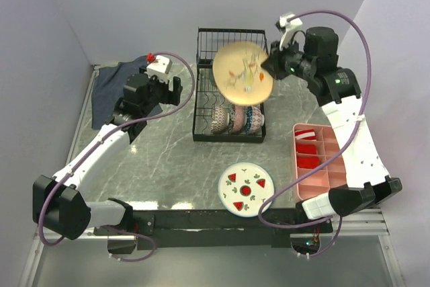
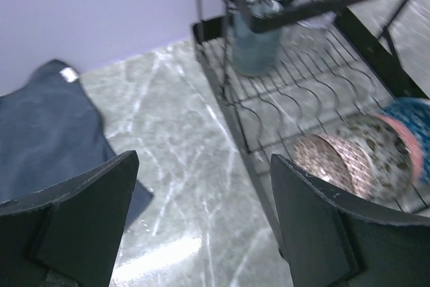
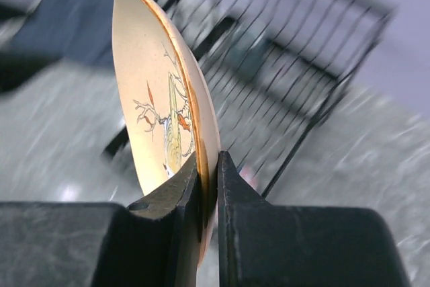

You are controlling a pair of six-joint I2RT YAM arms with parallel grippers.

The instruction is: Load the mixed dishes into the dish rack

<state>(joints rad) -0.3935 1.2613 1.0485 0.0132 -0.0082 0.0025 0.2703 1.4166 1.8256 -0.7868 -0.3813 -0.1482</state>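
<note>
Hanging over the dish rack (image 1: 197,109), the big peach plate (image 1: 242,72) with its bird-and-branch drawing is tilted so that its painted face shows to the overhead camera. From above it covers part of the rack's tall wire back and part of the slotted base. Whether its lower edge touches any wire cannot be told. The right gripper (image 1: 270,65) pinches the plate by its right rim. In the right wrist view the two black fingers (image 3: 171,196) are pressed against either side of the gold-edged rim, and the plate (image 3: 151,99) rises edge-on in front of the blurred rack.

Several small patterned bowls (image 1: 236,119) stand on edge in a row at the front of the rack's base, below the plate. The left wrist view shows a pinkish speckled bowl (image 2: 336,159) with a blue one (image 2: 411,119) just beside it, and a small clear glass (image 2: 254,45) upright farther back on the wires.

The left gripper (image 1: 168,91) sits just left of the rack, above the marble table (image 1: 168,166). Its jaws are spread wide with nothing between them. A dark blue cloth (image 1: 114,89) lies crumpled behind it at the table's far left corner.

Near the front edge a white plate (image 1: 246,189) with red fruit shapes lies flat, and a pink compartmented tray (image 1: 334,151) lies to its right.
</note>
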